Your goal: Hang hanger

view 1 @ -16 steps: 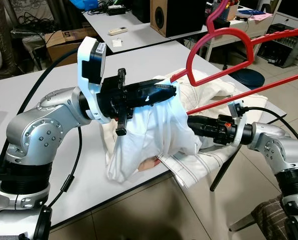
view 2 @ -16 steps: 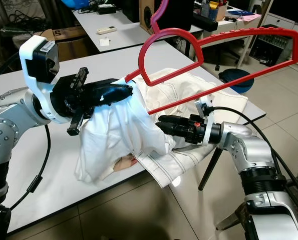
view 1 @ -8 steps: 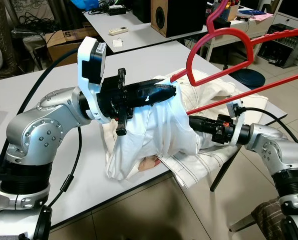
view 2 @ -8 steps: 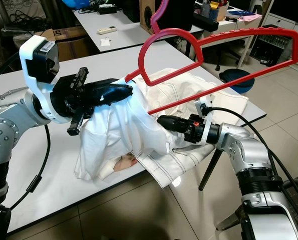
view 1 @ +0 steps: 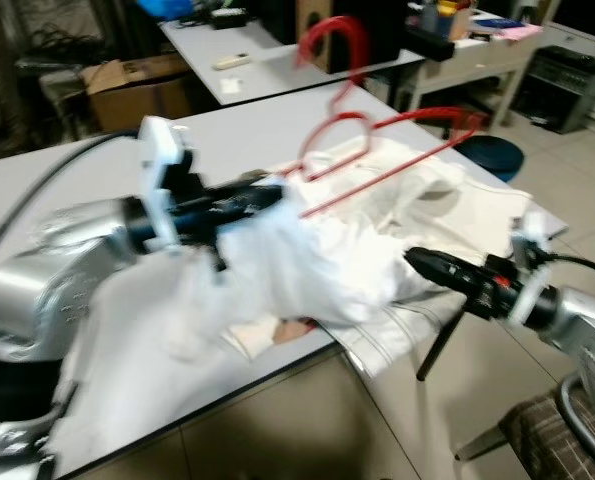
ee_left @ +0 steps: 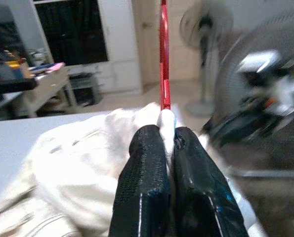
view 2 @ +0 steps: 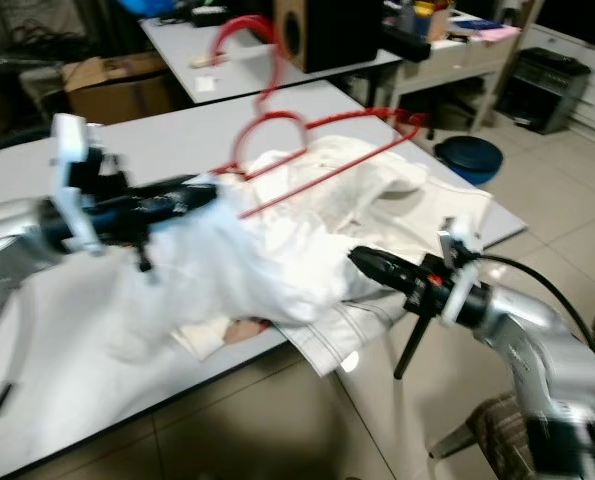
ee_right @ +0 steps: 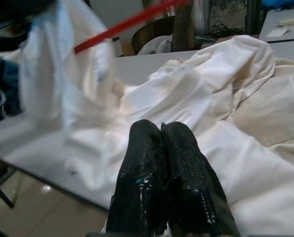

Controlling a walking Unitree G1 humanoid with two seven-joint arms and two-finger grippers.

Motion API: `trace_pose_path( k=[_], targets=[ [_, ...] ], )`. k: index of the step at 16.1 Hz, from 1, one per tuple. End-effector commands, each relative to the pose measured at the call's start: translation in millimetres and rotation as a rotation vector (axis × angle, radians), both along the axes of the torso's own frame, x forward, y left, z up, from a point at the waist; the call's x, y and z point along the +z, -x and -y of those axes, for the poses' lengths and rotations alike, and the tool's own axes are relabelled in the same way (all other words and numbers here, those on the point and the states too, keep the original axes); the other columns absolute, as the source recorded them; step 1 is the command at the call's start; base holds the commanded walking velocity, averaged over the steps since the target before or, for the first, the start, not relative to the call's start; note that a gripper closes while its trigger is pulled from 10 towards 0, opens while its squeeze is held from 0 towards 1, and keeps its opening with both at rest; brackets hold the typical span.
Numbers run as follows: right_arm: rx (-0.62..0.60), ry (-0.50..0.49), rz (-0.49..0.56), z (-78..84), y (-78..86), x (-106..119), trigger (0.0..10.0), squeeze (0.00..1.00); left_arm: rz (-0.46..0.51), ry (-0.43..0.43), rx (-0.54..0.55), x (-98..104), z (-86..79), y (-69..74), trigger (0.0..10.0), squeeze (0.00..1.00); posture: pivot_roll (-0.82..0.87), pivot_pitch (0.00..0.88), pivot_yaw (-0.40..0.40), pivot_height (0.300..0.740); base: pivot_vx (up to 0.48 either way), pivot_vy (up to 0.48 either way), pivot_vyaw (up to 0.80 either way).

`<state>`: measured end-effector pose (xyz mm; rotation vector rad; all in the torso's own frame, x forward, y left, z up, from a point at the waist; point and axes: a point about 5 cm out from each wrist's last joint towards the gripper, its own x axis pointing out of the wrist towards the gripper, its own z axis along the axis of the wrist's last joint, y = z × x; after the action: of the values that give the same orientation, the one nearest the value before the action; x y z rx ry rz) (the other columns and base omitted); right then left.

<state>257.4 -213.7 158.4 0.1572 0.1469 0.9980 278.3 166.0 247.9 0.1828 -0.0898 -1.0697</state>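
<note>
Clamping one end of the red hanger point(view 1: 377, 140) plus a fold of white garment point(view 1: 307, 270), left gripper point(ee_left: 167, 129) above the white surface point(view 1: 67, 170). Right gripper point(ee_right: 161, 129) fingers pressed together, empty, beside the garment at the surface edge.

The left gripper point(ee_left: 167, 129) has its two black fingers point(ee_left: 146, 168) pressed together on the end of the red hanger point(ee_left: 164, 54), pinching a fold of white cloth point(ee_left: 82, 168) with it. The hanger rises straight beyond the fingertips. A fan point(ee_left: 206, 24) stands behind the hanger, blurred.
</note>
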Motion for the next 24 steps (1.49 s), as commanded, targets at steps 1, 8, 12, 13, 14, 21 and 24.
trace_pose_path(
  k=[1, 8, 12, 13, 14, 21, 24],
  targets=[
    [0.024, 0.023, 0.024, -5.7, 6.5, 5, 0.0, 0.0, 0.081, -0.069, 0.045, 3, -3.4, 3.6, 0.0, 0.0, -0.09, 0.0, 0.062, 0.74, 0.0, 0.0, 0.0],
    [-0.048, 0.16, 0.074, -14.6, -33.7, 20, 10.0, 1.0, 0.134, -0.061, 0.172, -19, -11.4, 11.2, 0.0, 0.0, -0.07, 0.0, 0.024, 0.74, 0.0, 0.0, 0.0],
    [-0.027, 0.228, 0.043, -24.2, -73.8, 9, 10.0, 1.0, 0.148, -0.071, 0.215, -22, -12.9, 11.7, 0.0, 0.0, -0.04, 0.0, -0.002, 0.74, 0.0, 0.0, 0.0],
    [-0.027, 0.187, 0.042, -30.5, -81.9, 8, 10.0, 1.0, 0.149, -0.067, 0.209, -21, -10.4, 11.5, 0.0, 0.0, -0.04, 0.0, -0.004, 0.74, 0.0, 0.0, 0.0],
    [-0.036, 0.156, 0.043, -34.0, -86.9, 9, 10.0, 1.0, 0.151, -0.066, 0.205, -20, -9.2, 11.2, 0.0, 0.0, -0.03, 0.0, -0.005, 0.74, 0.0, 0.0, 0.0],
    [0.072, -0.09, 0.061, -62.0, -97.7, 18, 10.0, 1.0, 0.16, -0.079, 0.195, -18, -6.9, 6.0, 0.0, 0.0, -0.02, 0.0, 0.005, 0.74, 0.0, 0.0, 0.0],
    [0.152, -0.043, 0.041, -66.1, -91.5, 9, 10.0, 1.0, 0.16, -0.082, 0.186, -18, -5.2, 4.4, 0.0, 0.0, -0.03, 0.0, 0.017, 0.74, 0.0, 0.0, 0.0]
  ],
)
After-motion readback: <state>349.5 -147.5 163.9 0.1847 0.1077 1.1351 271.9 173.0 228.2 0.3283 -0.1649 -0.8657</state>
